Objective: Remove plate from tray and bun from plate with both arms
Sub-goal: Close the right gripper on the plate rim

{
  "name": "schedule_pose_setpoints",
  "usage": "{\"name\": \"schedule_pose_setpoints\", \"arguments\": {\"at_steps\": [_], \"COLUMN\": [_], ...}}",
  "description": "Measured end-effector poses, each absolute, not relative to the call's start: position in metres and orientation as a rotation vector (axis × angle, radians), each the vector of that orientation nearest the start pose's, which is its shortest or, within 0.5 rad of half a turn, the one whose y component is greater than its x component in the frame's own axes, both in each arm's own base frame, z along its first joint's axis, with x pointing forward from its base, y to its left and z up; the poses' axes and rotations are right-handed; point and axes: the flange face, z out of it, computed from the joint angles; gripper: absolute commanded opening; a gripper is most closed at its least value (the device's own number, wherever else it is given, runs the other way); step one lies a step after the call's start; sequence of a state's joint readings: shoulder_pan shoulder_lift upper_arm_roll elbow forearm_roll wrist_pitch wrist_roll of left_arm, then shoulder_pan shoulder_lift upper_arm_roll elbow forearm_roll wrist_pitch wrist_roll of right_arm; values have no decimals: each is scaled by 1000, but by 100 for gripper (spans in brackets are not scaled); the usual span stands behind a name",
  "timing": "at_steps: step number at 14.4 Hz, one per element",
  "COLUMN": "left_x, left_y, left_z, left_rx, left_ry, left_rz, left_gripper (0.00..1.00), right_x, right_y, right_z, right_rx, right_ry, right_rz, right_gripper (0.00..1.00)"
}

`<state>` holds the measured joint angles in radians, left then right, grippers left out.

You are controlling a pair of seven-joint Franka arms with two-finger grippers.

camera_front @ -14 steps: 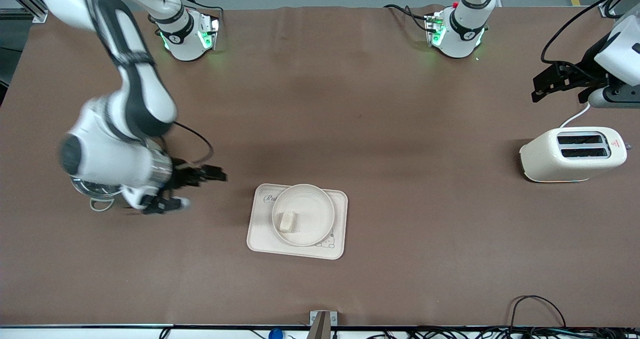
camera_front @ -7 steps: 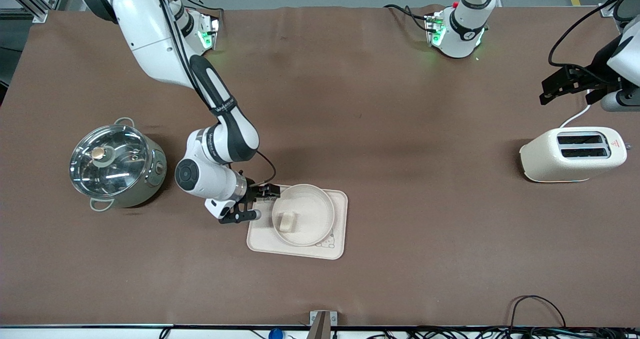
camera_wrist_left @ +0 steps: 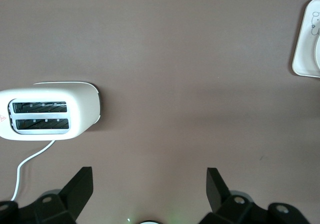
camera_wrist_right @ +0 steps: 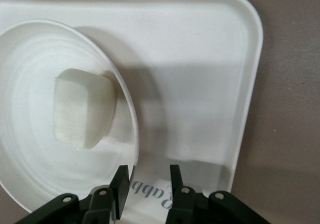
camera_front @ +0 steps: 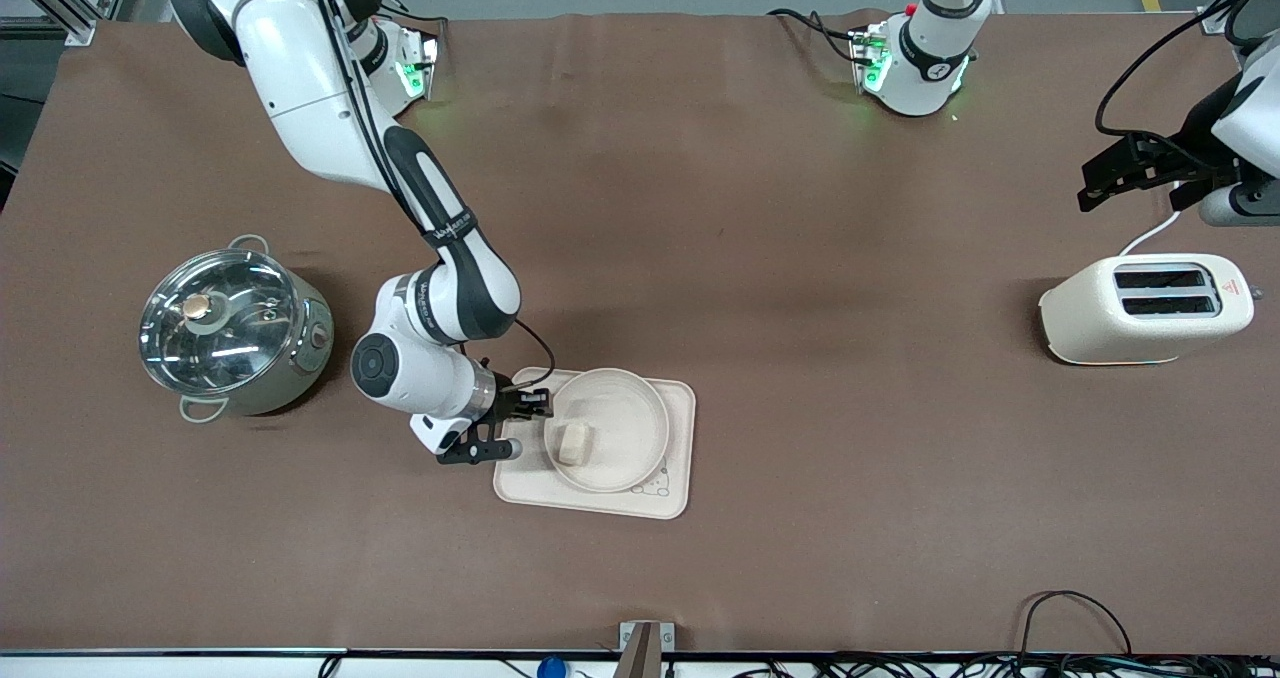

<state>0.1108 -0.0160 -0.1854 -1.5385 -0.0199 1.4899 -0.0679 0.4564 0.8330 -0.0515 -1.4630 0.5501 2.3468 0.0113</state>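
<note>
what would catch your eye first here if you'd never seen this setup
The right gripper, low over the tray in the table's middle, jaws narrowed beside the plate rim; the bun lies in the plate. The left gripper waits open above the toaster; a steel pot sits at the right arm's end.

Even overhead light — soft shadows (mild glare on tray), sharp.

plate: round, cream-beige, shallow, raised rim; seated flat on the rabbit tray | bun: small, pale cream lump; laid inside the plate, toward the right arm's end
</note>
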Motion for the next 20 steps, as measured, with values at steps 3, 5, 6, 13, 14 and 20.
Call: {"name": "schedule_pose_setpoints", "arguments": {"at_steps": [3, 5, 6, 13, 14, 20], "left_x": [541, 542, 542, 552, 553, 555], "left_y": [-44, -44, -44, -52, -52, -51], "left_z": [640, 639, 639, 630, 628, 624], "left_rx": [-3156, -3157, -3157, -3162, -3162, -3163], "left_ry": [13, 13, 14, 39, 39, 34], "left_rz": [54, 52, 51, 33, 39, 50], "left_gripper": [100, 100, 100, 100, 100, 100], "right_x": [662, 663, 665, 677, 675, 667], "right_y": [304, 304, 304, 315, 318, 337], "right_z": [183, 182, 185, 207, 205, 178], "right_rx": [-2769, -2753, -2744, -2703, -2703, -2716], "right_ry": [-9, 22, 38, 124, 125, 117], "right_rz": [34, 36, 31, -5, 3, 24], "right_gripper": [41, 42, 42, 42, 42, 0]}}
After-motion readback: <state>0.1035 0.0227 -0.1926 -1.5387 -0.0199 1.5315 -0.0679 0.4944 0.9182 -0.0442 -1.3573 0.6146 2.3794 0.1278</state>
